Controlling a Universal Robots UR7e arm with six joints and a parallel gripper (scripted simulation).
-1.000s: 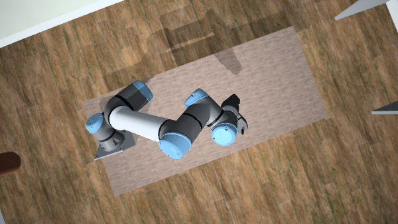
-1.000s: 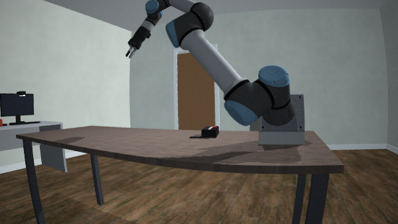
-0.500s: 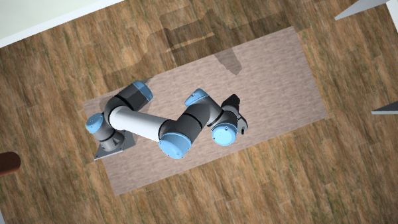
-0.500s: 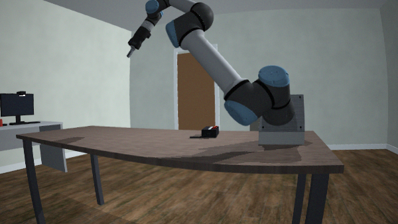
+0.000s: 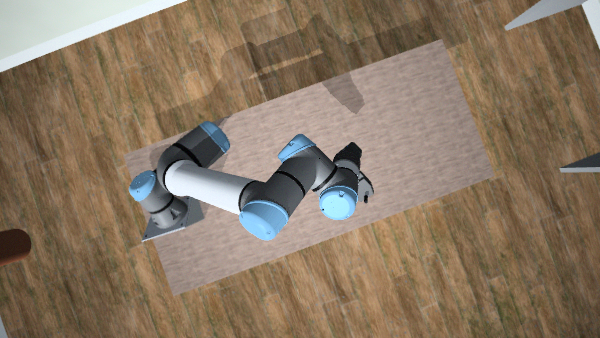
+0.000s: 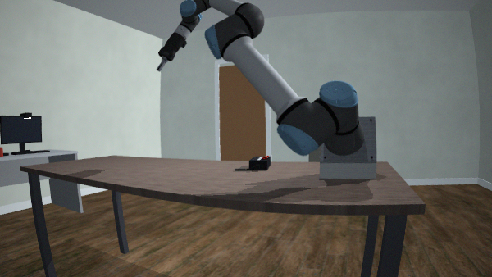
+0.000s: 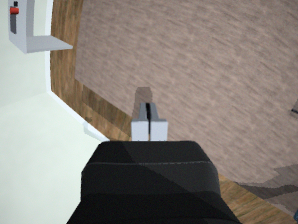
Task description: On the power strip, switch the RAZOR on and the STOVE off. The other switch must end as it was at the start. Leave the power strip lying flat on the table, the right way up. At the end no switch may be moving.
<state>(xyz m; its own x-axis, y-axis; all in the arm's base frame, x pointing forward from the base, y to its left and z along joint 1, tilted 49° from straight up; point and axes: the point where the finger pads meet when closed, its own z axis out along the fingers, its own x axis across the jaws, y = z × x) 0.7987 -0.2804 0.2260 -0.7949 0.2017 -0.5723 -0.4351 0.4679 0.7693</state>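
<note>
At three o'clock of the arm's white tube (image 5: 210, 186) (image 6: 262, 74), the joint caps (image 5: 263, 220) (image 6: 339, 94) are blue. The tabletop (image 5: 400, 110) (image 6: 164, 176) (image 7: 200, 55) is streaked pinkish brown.

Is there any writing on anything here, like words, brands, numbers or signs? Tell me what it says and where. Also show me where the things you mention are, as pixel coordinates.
None can be read in any view.
Black power strip (image 6: 260, 164): too small in the exterior view to make out any lettering.
Robot arm (image 5: 210, 186) (image 6: 262, 75): no legible brand or number.
Monitor (image 6: 21, 129): dark, with no readable text.
</note>
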